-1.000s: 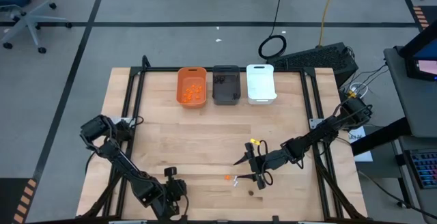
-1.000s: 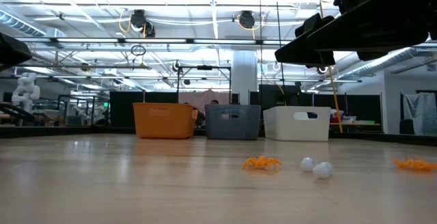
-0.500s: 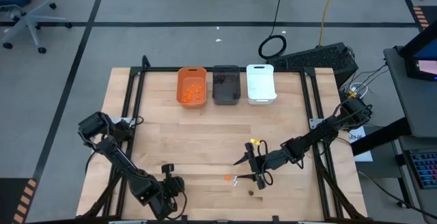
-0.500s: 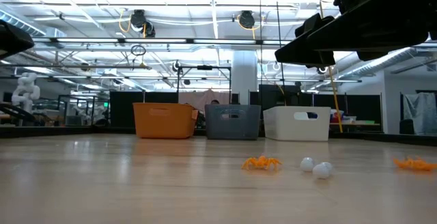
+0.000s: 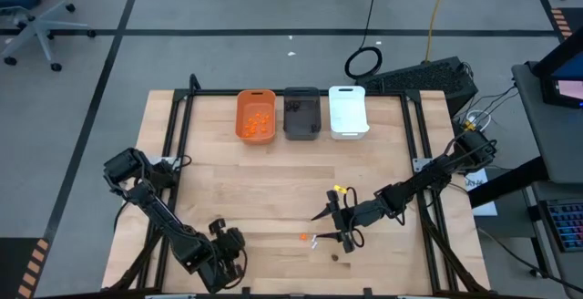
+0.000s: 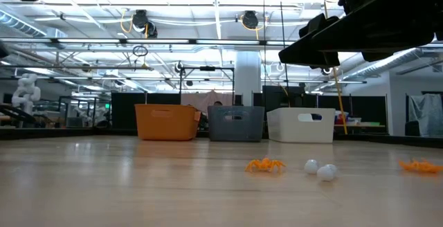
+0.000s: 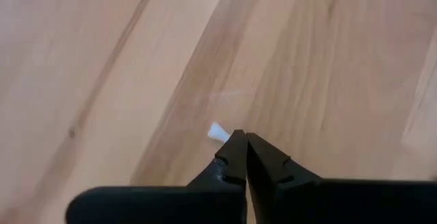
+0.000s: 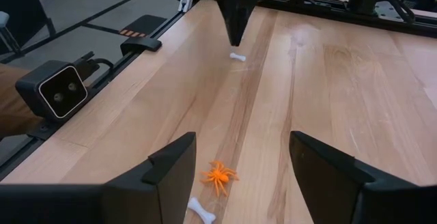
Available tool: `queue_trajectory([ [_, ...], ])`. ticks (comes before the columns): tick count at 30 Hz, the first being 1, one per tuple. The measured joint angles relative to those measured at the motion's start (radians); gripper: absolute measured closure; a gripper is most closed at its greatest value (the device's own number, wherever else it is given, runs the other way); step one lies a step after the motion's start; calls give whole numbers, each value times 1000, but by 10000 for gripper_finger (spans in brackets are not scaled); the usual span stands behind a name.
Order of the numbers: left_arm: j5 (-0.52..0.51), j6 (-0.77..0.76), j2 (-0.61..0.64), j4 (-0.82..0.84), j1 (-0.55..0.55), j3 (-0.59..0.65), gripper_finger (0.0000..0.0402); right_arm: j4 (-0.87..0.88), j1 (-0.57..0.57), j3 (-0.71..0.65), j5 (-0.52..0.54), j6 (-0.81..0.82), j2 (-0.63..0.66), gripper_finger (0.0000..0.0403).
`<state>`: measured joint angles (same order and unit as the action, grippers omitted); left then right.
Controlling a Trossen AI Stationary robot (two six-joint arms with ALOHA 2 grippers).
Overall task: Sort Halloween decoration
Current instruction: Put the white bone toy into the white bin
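You're at the pick stage with the white pieces, and it doesn't look clean to me. In the left wrist view your left gripper (image 7: 240, 136) sits dead centre at the bottom of the frame with the jaws pinched fully together. A small white stick (image 7: 218, 132) pokes out just up and left of the tips. In the right wrist view that stick lies on the table (image 8: 321, 67) at upper centre, just below the left tips. So I'd guess the jaws closed beside it or only nicked its end. I can't tell for sure that it's held.

Your right gripper (image 8: 242, 145) hangs with its jaws spread wide and nothing between them. It's over the lower middle of the table, and an orange spider (image 8: 217, 176) and a white bone (image 8: 203, 210) lie just under it at bottom centre of its own view. From overhead there's also a dark lump (image 5: 334, 256) just below that gripper.

The orange bin (image 5: 256, 115), grey bin (image 5: 301, 112) and white bin (image 5: 347, 110) stand in a row at top centre, well apart from both grippers.

Next move, I reckon: lift the left a touch and check whether the stick comes up. If it doesn't, open up, straddle the stick and close again. Then it's a long carry to the white bin.
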<state>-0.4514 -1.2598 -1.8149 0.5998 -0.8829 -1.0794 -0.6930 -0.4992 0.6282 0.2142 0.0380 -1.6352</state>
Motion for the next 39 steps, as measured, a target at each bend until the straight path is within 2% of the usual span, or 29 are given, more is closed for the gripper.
queue_trajectory([
  [3,6,-90,0,-28,0,0,371,0,0,0,0,0,0,184],
  [11,-16,-209,-25,-42,2,-2,273,0,0,0,0,0,0,184],
  [15,-19,-243,-36,-17,6,-2,253,0,0,0,0,-1,0,184],
  [20,-17,-305,-37,38,19,-2,252,1,0,0,0,-5,0,184],
  [27,3,-258,-46,-24,34,-2,258,1,0,0,0,-5,0,184],
  [30,33,-253,-67,-12,38,-2,279,1,0,0,-1,-5,0,184],
  [39,21,-191,-88,-27,38,-4,368,2,0,0,-1,-5,0,184],
])
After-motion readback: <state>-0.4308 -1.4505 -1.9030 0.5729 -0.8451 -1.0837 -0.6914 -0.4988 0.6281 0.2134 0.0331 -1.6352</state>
